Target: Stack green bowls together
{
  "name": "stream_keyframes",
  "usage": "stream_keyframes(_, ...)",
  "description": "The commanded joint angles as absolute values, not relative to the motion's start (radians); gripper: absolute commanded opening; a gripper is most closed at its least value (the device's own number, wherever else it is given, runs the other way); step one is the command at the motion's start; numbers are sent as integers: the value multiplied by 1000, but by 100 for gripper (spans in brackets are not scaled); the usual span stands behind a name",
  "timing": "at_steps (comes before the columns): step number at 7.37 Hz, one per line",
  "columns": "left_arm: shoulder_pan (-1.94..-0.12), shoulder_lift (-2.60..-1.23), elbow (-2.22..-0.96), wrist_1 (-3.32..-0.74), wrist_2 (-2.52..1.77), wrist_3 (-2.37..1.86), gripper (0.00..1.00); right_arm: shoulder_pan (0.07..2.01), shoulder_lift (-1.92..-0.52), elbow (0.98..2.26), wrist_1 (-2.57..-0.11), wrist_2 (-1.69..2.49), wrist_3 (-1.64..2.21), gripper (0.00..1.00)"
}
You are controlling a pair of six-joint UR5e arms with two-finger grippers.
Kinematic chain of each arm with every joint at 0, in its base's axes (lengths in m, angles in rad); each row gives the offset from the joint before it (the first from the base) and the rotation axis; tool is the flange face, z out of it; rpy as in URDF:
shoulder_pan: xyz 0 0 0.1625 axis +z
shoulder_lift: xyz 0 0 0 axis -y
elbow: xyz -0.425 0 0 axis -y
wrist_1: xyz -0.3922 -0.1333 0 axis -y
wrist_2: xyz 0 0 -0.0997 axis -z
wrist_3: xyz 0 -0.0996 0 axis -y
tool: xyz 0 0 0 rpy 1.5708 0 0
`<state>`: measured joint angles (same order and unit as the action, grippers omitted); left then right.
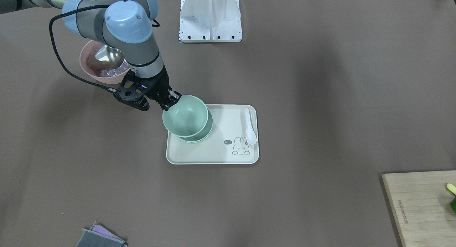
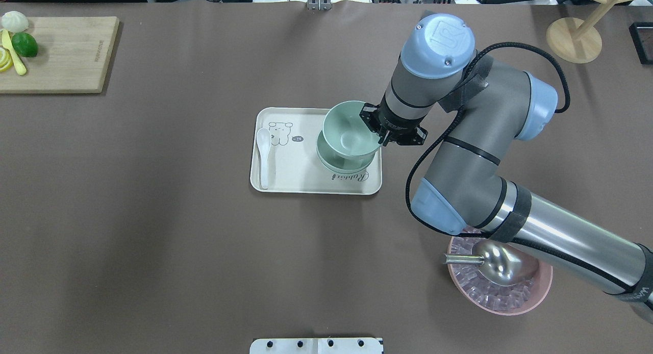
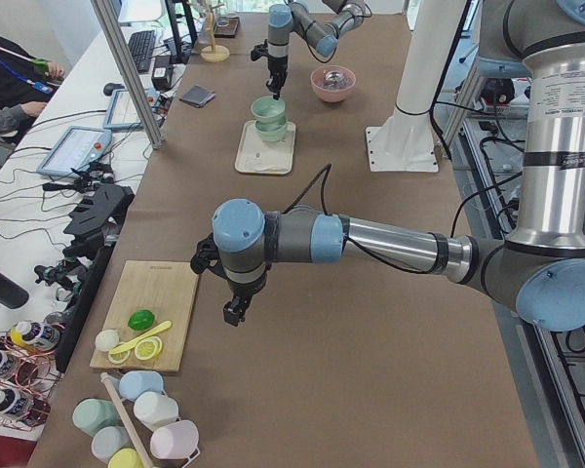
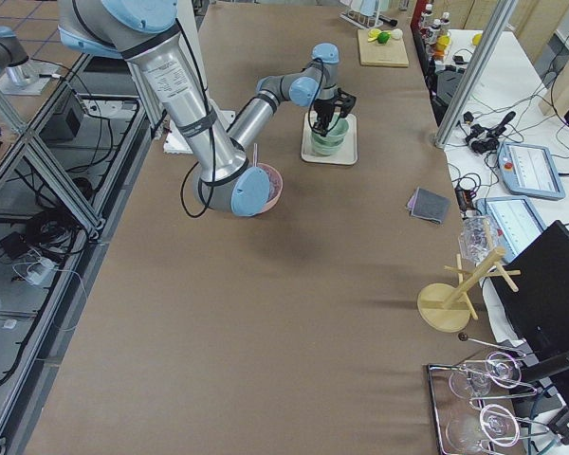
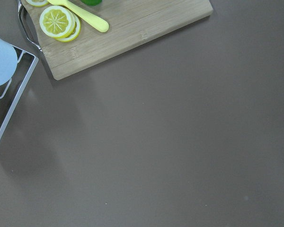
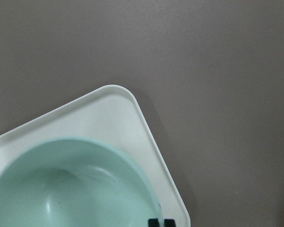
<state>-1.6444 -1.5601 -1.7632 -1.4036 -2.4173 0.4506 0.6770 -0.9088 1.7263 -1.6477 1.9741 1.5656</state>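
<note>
My right gripper (image 1: 173,97) is shut on the rim of a pale green bowl (image 1: 185,115) and holds it slightly tilted, just above and a little off-centre from the other green bowls (image 1: 203,136). Those sit nested on a cream tray (image 1: 213,154); I cannot tell how many are under it. The overhead view shows the same: gripper (image 2: 382,136), held bowl (image 2: 349,132), lower bowls (image 2: 339,166). The right wrist view shows the held bowl (image 6: 71,184) over the tray corner (image 6: 109,109). My left gripper (image 3: 236,312) hangs over bare table near the cutting board; I cannot tell whether it is open or shut.
A white spoon (image 2: 264,155) lies on the tray's (image 2: 306,180) other end. A pink bowl (image 2: 515,303) with ice and a metal scoop (image 2: 492,262) stands under my right arm. A cutting board (image 2: 61,53) with fruit, a white mount (image 1: 210,19) and a grey cloth (image 1: 99,238) lie at the edges.
</note>
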Motion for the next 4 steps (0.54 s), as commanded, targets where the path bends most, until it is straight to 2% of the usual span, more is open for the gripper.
stream_keyframes(1, -1644, -1560, -1761, -1404, -2418, 448, 98, 667, -902, 1714, -1646, 1970, 1597, 0)
stream_keyframes(4, -1643, -1562, -1759, -1402, -2418, 443, 98, 655, -897, 1698, -1644, 1970, 1608, 0)
